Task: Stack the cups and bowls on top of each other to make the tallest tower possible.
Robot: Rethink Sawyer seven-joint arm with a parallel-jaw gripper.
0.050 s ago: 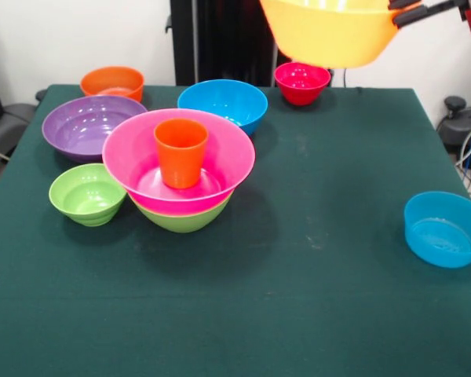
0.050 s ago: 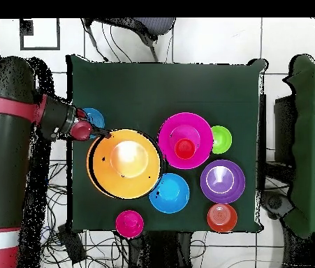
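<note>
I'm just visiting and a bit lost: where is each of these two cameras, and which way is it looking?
Front view: sits across the table, looking over it; only the gripper shows, gripping the big orange bowl by its rim at the top edge.
Overhead view: looks straight down from above; the red and black arm lies along the left side.
Both show the pink bowl holding the orange cup, nested in a green bowl.

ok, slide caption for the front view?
Claw lifts large orange bowl above table; orange cup sits in pink bowl.

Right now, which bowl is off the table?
The large orange bowl, held up by the hand at its rim; every other bowl rests on the table or in the stack.
</note>
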